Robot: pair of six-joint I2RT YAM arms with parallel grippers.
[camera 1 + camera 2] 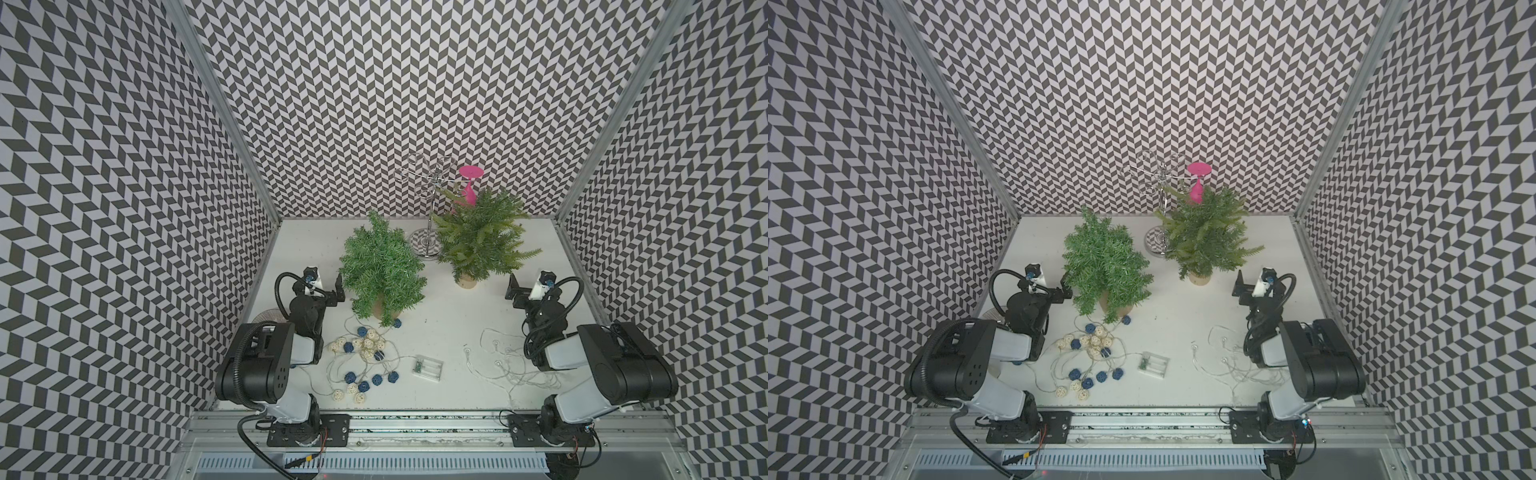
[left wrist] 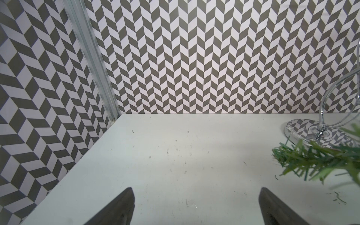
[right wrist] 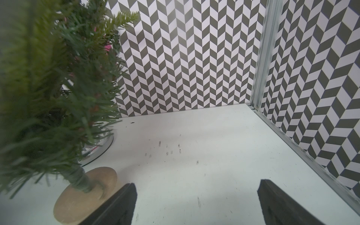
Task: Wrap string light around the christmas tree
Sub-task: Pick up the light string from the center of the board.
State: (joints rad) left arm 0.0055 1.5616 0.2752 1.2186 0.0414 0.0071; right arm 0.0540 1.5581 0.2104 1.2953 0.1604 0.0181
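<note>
Op: Jaws, both arms?

Obs: Left gripper (image 2: 195,196) is spread wide with nothing between the fingers, only bare table (image 2: 175,155) below. Right gripper (image 3: 196,189) is likewise released and empty.

Op: String light?

Obs: Ball string light (image 1: 365,357), with blue and cream balls, lies in a loose tangle on the table in front of the darker tree (image 1: 382,270). One blue ball is just beside that tree's base. Battery box (image 1: 428,366) lies at the tangle's right edge. A second, clear-wire string light (image 1: 505,365) lies near the right arm. Neither touches a gripper.

Op: Trees?

Obs: Both upright, unwrapped. Left gripper sits just beside the darker tree. Lighter tree (image 1: 480,241) stands further back, near the right gripper. Chrome stand (image 1: 428,245) is between the trees, with a pink glass (image 1: 469,187) on its arms behind the lighter tree.
</note>
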